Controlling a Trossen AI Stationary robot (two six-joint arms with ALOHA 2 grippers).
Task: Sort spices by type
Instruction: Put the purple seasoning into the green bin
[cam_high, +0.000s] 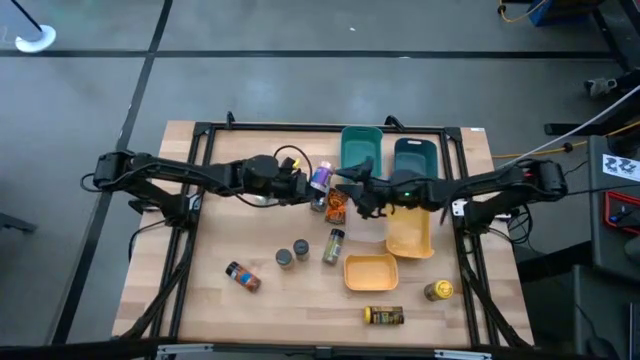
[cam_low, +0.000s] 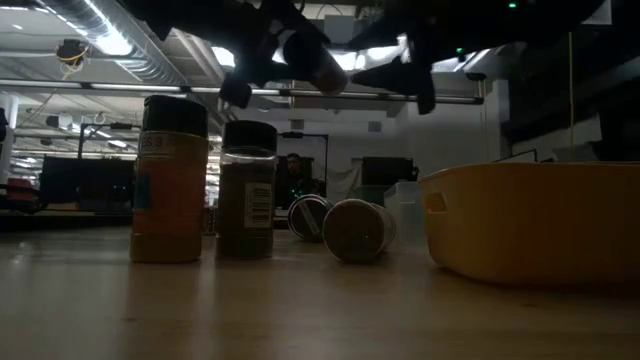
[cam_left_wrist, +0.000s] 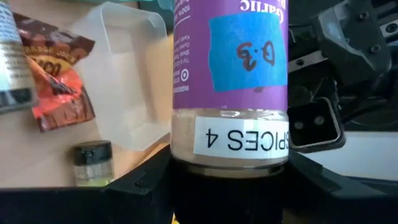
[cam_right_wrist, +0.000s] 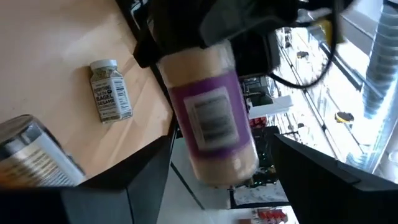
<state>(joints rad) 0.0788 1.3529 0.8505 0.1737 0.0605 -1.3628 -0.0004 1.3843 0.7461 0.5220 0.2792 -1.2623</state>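
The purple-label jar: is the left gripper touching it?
Touching. In the left wrist view, the purple-label jar sits clamped between the left gripper's dark fingers, which press against both its sides.

On the overhead feed I count seven spice jars:
- a purple-labelled jar (cam_high: 320, 178) at centre
- a small dark jar (cam_high: 284, 258) and a second small dark jar (cam_high: 300, 248) below centre
- a green-labelled jar (cam_high: 333, 246) right of those
- an orange-and-blue jar (cam_high: 243, 276) at lower left
- a yellow-lidded jar (cam_high: 438, 290) at lower right
- a black-and-yellow jar (cam_high: 384, 316) at bottom centre

I'm sure of one orange-brown packet (cam_high: 336, 208).

I count five bins: a teal bin (cam_high: 360, 150) and another teal bin (cam_high: 414, 155) at upper centre, a yellow bin (cam_high: 371, 272) and another yellow bin (cam_high: 410, 238) right of centre. A single clear bin (cam_left_wrist: 130, 68) shows on my left wrist feed.
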